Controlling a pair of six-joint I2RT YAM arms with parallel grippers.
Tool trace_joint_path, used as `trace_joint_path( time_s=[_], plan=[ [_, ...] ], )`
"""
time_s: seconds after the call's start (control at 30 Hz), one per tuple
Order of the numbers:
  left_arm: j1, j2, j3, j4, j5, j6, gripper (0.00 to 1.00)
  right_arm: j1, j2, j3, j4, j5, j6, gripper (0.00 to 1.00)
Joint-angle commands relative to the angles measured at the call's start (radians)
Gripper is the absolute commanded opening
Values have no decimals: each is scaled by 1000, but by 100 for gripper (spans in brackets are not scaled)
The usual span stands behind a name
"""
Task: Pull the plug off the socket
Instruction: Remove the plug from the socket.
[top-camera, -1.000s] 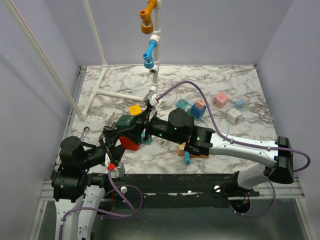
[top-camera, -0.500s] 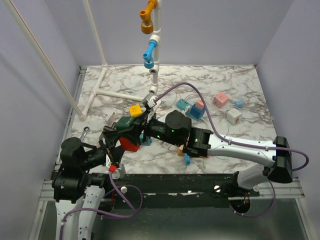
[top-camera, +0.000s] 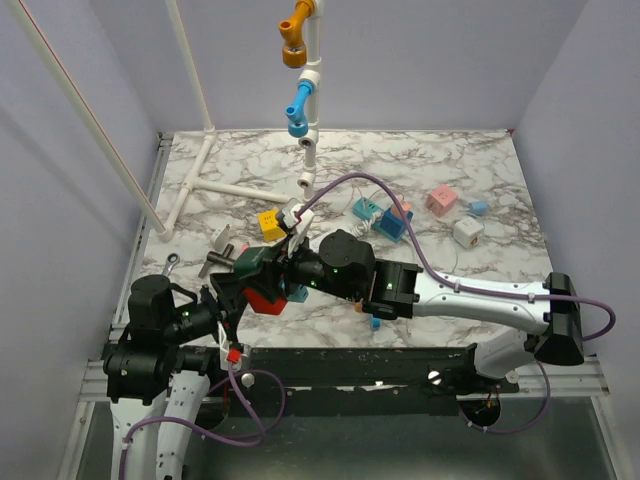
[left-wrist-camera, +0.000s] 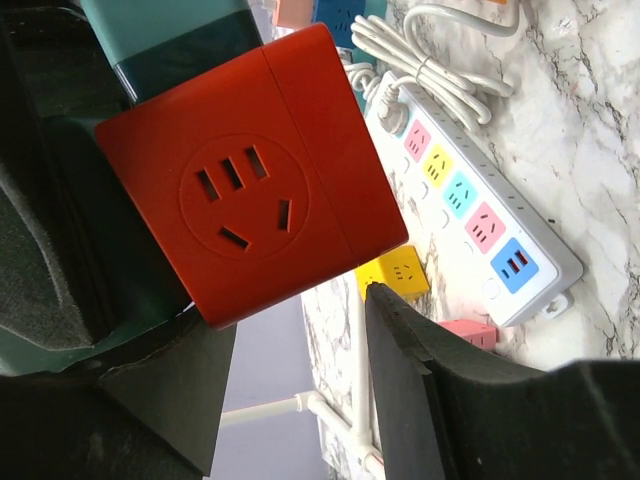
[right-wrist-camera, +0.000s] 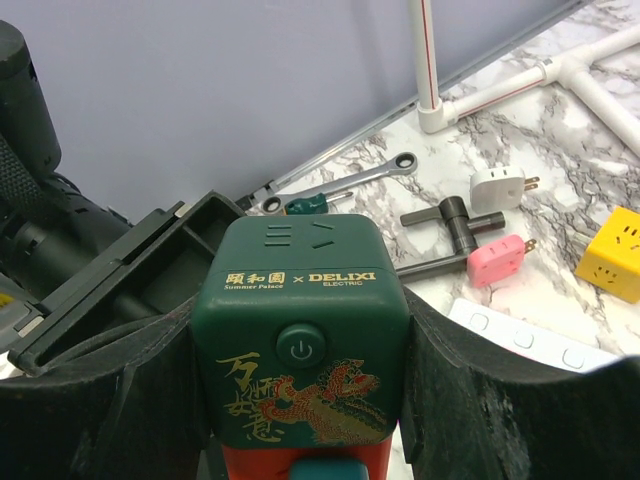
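Red plug cube may slip: left end effector is beside it, not gripping it, while right end effector clamps green cube.

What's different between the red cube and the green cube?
The red cube is plain, showing slots inside a circle; the green cube carries a power button, lettering and a dragon. From above, the red cube appears lower in the picture than the green cube. Both are boxy.
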Motion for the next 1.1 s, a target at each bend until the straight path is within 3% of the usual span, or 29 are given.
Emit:
trace_joint_path(
  time_s=[0.0,0.13,0.3,0.33,0.37,0.4,0.43,0.53,0.73,0.97,1.07],
  plan=[
    [-33,-25,-13,-61,271,57,1,-6,-16,-30,406,135,11,1],
    [-33,-33,-23,-10,266,-15,0,-6,-43,-92,470,183,23,1],
    [-33,-30,-24,-80,279,64,0,-6,-65,-116,518,245,-6,1],
    [-33,-33,-26,-77,279,56,12,-7,-64,-112,516,248,-12,1],
    [-33,-35,-28,-47,276,9,38,-7,-65,-109,513,246,-19,1],
    [-33,-38,-29,6,269,-56,76,-7,-65,-108,509,247,-25,1],
    [-33,-39,-29,67,257,-161,98,-7,-70,-110,505,250,-32,1],
    [-32,-27,-24,267,197,-486,98,-7,-103,-130,509,265,-50,1],
    [-33,-7,-10,389,182,-943,98,-6,-210,-163,533,243,-87,1],
    [-33,-7,2,431,135,-1245,98,-7,-316,-201,463,158,-57,1],
    [-32,21,9,575,70,-1504,99,-7,-335,-219,466,79,-55,1]
  ],
)
